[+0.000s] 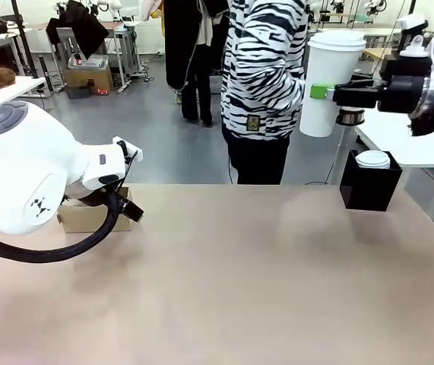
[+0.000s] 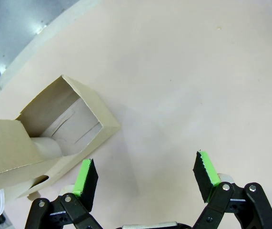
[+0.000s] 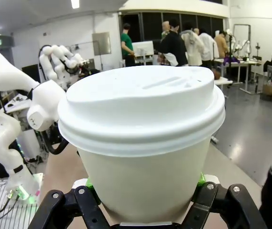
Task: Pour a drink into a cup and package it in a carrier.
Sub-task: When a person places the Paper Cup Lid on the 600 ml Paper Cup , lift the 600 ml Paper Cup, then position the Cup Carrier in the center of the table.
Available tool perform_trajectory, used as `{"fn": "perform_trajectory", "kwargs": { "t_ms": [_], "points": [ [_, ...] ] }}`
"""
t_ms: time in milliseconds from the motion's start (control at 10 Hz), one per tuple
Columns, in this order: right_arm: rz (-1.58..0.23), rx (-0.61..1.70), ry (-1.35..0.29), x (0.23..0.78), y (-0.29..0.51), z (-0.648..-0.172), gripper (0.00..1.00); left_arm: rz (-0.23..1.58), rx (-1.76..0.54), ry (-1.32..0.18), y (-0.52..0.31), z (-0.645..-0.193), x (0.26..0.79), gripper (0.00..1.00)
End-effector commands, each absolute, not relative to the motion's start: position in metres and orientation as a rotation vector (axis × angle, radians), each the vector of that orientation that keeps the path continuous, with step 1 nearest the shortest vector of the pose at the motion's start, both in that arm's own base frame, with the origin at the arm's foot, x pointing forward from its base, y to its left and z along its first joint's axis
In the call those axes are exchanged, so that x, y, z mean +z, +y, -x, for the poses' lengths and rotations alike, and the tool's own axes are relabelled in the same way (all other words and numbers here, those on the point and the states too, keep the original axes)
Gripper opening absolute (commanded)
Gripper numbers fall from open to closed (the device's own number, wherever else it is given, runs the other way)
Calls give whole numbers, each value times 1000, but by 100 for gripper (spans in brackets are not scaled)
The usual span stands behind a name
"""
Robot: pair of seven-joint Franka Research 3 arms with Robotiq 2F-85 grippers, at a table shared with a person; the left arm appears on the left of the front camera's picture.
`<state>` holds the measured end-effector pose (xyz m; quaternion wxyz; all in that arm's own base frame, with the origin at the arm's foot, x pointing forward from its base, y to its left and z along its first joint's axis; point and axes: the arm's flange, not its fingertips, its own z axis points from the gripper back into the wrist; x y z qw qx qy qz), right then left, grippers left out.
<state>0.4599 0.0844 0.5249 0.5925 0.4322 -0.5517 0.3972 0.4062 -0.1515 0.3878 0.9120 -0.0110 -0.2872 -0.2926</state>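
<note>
Left arm [image 1: 19,171] in front of carrier [image 1: 80,219]

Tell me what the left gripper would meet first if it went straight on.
Probably the bare table: the left gripper points down at it, jaws open, and the carrier lies just aside of that line, near one finger. Depth is unclear.

One tall white lidded paper cup [image 1: 329,84]. One brown cardboard carrier [image 1: 80,219] on the left, and one black square box [image 1: 369,192] at the desk's [image 1: 239,274] far-right corner.
</note>
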Motion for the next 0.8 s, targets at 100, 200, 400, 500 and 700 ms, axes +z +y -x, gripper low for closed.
{"fn": "perform_trajectory", "kwargs": {
  "t_ms": [100,200,400,500,700],
  "points": [
    [-1007,921,-1290,528,86,-463,80,24,-603,-596,-151,-406,389,100],
    [-1007,921,-1290,528,86,-463,80,24,-603,-596,-151,-406,389,100],
    [-1007,921,-1290,528,86,-463,80,24,-603,-596,-151,-406,389,100],
    [-1007,921,-1290,528,86,-463,80,24,-603,-596,-151,-406,389,100],
    [-1007,921,-1290,528,86,-463,80,24,-603,-596,-151,-406,389,100]
  ]
}}
